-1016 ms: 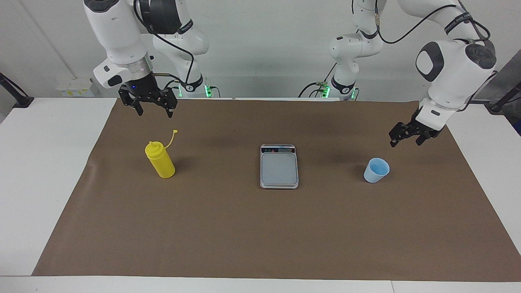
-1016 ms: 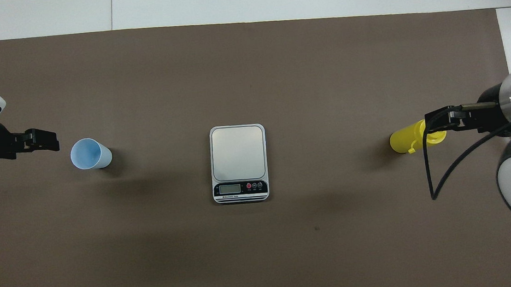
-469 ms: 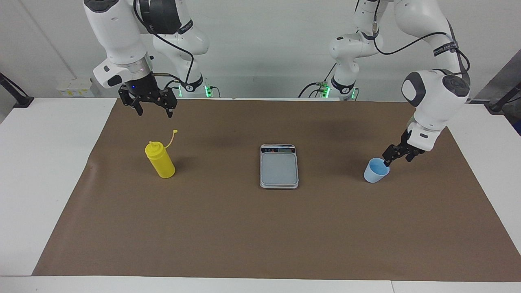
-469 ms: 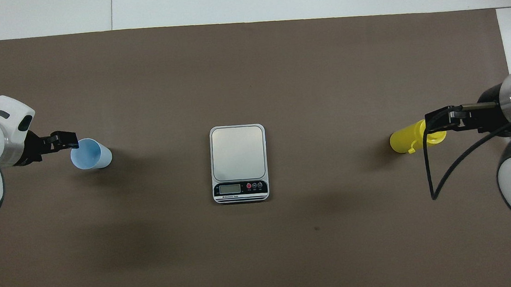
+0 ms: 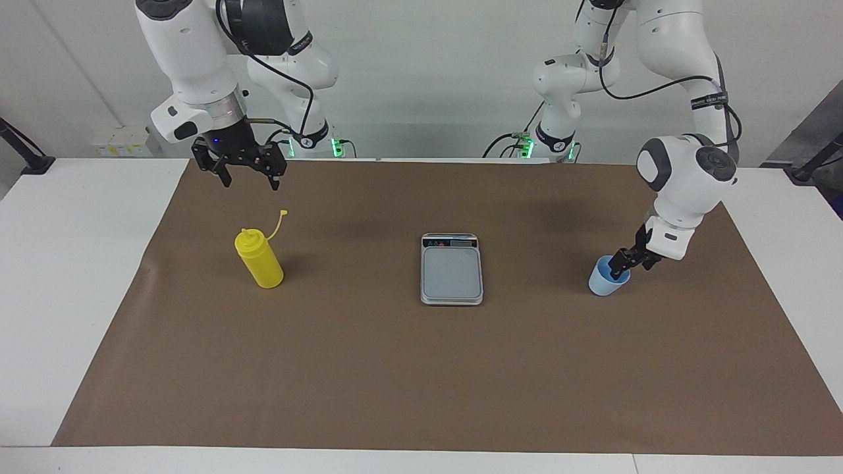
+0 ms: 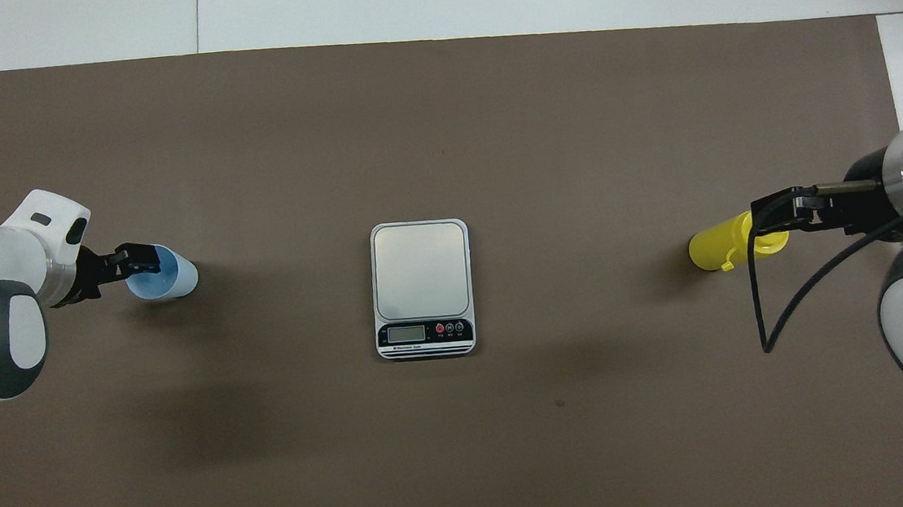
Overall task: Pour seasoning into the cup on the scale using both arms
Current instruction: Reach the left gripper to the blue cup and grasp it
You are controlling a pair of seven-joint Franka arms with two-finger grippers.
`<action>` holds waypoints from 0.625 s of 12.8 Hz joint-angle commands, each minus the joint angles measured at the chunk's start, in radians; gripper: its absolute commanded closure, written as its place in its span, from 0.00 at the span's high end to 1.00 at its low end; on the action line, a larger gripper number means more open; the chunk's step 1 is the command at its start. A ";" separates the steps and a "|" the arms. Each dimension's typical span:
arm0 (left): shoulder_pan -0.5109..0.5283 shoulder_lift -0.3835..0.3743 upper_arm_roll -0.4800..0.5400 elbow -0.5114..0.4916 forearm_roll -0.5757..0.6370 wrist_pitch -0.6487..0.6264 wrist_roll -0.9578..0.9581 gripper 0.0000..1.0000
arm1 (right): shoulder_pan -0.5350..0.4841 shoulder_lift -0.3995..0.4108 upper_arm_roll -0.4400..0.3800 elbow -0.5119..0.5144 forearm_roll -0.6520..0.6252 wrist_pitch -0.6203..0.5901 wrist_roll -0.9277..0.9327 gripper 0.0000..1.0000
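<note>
Facing view: my left gripper (image 5: 627, 261), at the frame's right, sits at the rim of the light-blue cup (image 5: 607, 282). Its fingers are spread as wide as they go, one apparently dipping inside the mouth and one outside the wall, and nothing is held yet. The cup stands upright on the brown mat of the tabletop (image 5: 421, 368), mouth up, directly under the gripper, so the closing move turns on pinching that thin wall, by my reading. The silver scale (image 5: 452, 268) lies at frame centre, well apart from the cup, display strip toward the top of the frame. At upper left, my right gripper (image 5: 249, 172) hangs open and empty above the mat, waiting. The yellow seasoning bottle (image 5: 259, 259) stands just below it in the frame, upright, nozzle up, its cap strap trailing toward the gripper.

Overhead view: my left gripper (image 6: 135, 260) enters from the left edge and overlaps the cup (image 6: 165, 272) at the side of its rim toward that edge. The scale (image 6: 422, 287) sits mid-frame, to the right of the cup and about level with it. At the right edge, my right gripper (image 6: 775, 210) covers part of the seasoning bottle (image 6: 716, 246), but the facing view shows it raised clear. The left arm is plainly the one nearer the cup, the right arm nearer the bottle.
</note>
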State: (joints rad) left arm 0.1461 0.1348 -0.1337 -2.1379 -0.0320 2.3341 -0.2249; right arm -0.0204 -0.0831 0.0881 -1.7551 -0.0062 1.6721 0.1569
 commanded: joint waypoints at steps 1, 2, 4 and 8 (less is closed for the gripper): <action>-0.002 0.000 -0.006 -0.019 0.003 0.027 -0.037 1.00 | -0.016 -0.012 -0.001 -0.010 0.023 -0.006 0.004 1.00; -0.003 0.002 -0.006 -0.019 0.003 0.028 -0.039 0.97 | -0.024 -0.012 -0.001 -0.009 0.022 -0.005 0.004 1.00; -0.003 0.005 -0.006 -0.017 0.003 0.030 -0.039 0.40 | -0.026 -0.012 -0.001 -0.009 0.022 -0.005 0.007 1.00; -0.008 0.011 -0.007 -0.008 0.003 0.022 -0.036 0.00 | -0.030 -0.014 -0.001 -0.009 0.022 -0.006 0.001 1.00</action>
State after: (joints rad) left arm 0.1454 0.1410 -0.1431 -2.1409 -0.0320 2.3382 -0.2473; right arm -0.0360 -0.0831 0.0839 -1.7552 -0.0062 1.6711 0.1569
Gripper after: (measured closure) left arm 0.595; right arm 0.000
